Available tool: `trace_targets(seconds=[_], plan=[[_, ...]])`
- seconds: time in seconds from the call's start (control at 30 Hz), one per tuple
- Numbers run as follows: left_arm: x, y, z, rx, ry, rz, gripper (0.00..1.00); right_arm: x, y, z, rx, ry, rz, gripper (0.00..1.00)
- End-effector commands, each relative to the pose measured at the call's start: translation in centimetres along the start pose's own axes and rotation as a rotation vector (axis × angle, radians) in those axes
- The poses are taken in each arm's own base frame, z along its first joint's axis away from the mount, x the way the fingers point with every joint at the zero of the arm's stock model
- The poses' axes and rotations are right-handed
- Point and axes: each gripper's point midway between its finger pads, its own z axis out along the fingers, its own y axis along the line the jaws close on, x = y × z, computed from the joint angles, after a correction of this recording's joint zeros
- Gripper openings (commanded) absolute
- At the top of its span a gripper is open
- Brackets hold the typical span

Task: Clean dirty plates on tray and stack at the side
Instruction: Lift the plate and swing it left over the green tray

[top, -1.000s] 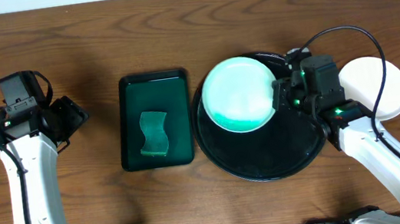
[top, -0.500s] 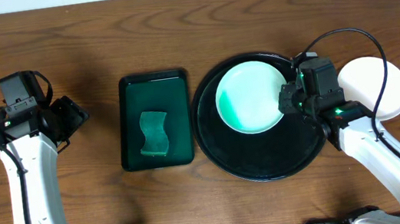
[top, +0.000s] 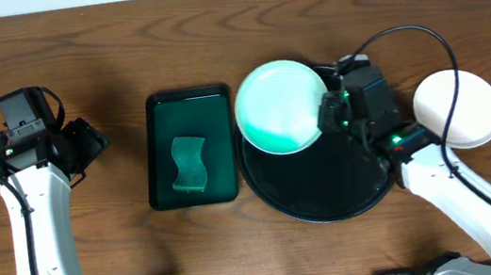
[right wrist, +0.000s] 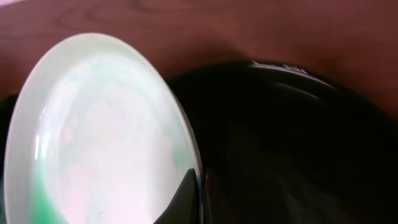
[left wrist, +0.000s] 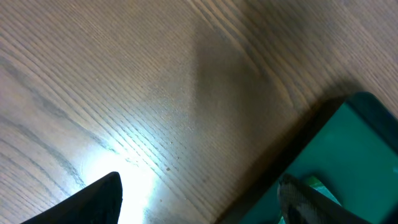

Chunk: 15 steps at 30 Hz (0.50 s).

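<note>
My right gripper [top: 330,112] is shut on the right rim of a white mint-tinted plate [top: 281,106] and holds it above the upper left part of the large round black tray [top: 329,193]. In the right wrist view the plate [right wrist: 93,137] fills the left, its rim pinched between the fingers [right wrist: 199,193], with the tray [right wrist: 298,143] behind. A white plate [top: 470,108] lies on the table to the right of the tray. My left gripper [top: 85,144] hovers over bare wood at the far left, open and empty [left wrist: 199,199].
A rectangular dark green tray [top: 186,107] with a green sponge [top: 189,164] in it lies between the arms, just left of the black tray. Its corner shows in the left wrist view [left wrist: 354,155]. A cable loops from my right arm over the white plate.
My right gripper has carried the plate: first right and down over the tray, then back up and left over the tray's upper left rim. The left arm has not moved.
</note>
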Motion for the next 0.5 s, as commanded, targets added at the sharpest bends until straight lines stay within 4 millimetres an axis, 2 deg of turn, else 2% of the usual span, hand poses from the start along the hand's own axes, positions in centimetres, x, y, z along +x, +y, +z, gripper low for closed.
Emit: trace_targets(seconds=[0.0, 0.33, 0.43, 0.47], plan=[[-0.5, 0.0, -0.4, 0.000, -0.017, -0.006, 0.80, -1.3, 2.2, -0.4, 0.018, -0.091, -0.012, 0.01], [-0.5, 0.0, -0.5, 0.000, -0.017, -0.006, 0.80, -0.1, 8.0, 2.1, -0.022, -0.198, -0.093, 0.01], [-0.5, 0.0, -0.4, 0.000, -0.017, -0.006, 0.80, -0.3, 9.3, 2.8, -0.008, -0.248, -0.117, 0.01], [-0.5, 0.0, -0.5, 0.000, -0.017, -0.006, 0.80, -0.5, 10.4, 3.1, -0.008, -0.281, -0.168, 0.01]])
